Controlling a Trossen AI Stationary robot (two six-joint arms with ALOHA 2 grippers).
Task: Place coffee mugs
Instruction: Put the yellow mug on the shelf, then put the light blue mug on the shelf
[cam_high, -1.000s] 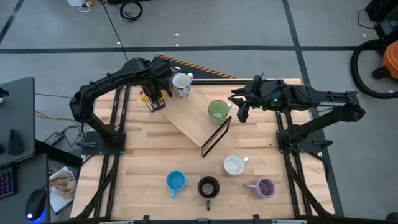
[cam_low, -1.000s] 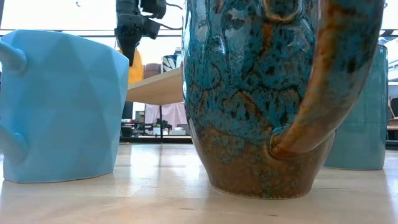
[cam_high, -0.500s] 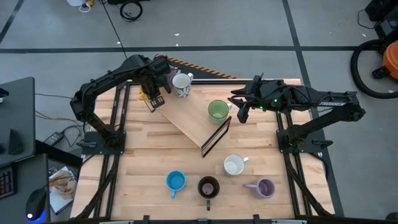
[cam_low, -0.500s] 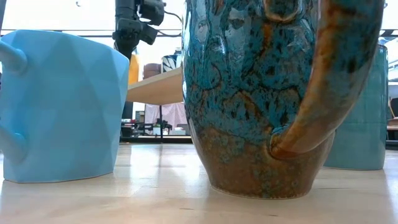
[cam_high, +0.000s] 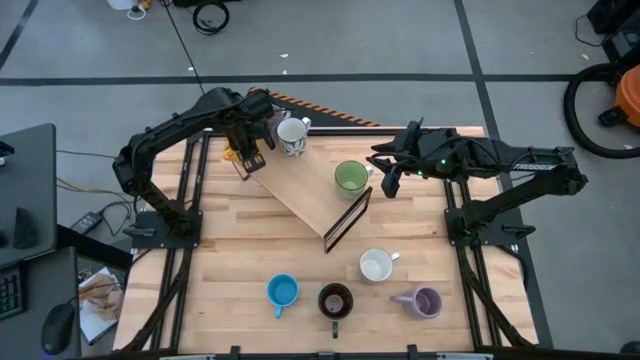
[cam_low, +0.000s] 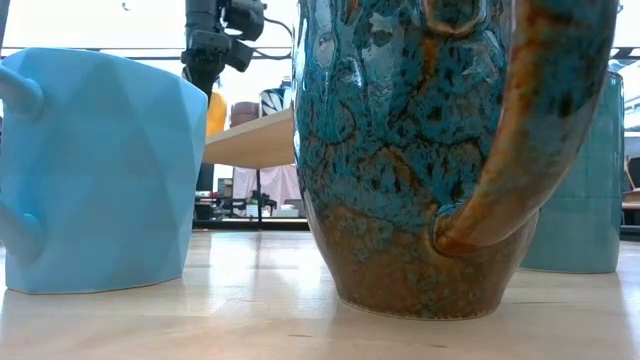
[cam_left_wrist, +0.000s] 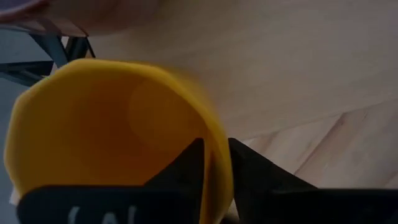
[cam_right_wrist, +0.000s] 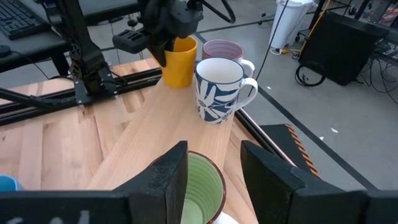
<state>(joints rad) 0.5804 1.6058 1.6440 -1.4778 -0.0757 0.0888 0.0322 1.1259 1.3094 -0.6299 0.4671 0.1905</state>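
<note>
High view: left gripper (cam_high: 247, 160) at the shelf's (cam_high: 305, 190) far corner, fingers astride the orange mug's (cam_right_wrist: 178, 60) rim, grip or gap not discernible; patterned mug (cam_high: 292, 135) and lavender mug (cam_right_wrist: 221, 50) just beside; right gripper (cam_high: 385, 178) apart, well above the green mug's (cam_high: 350, 177) rim.

The wooden bench (cam_high: 230, 250) stands on a grey floor (cam_high: 400, 40) crossed by dark lines. A black desk (cam_high: 25, 190) is at one side, and black cables (cam_high: 210, 15) lie on the floor beyond. In the low view, bright windows (cam_low: 100, 25) light the room behind.
</note>
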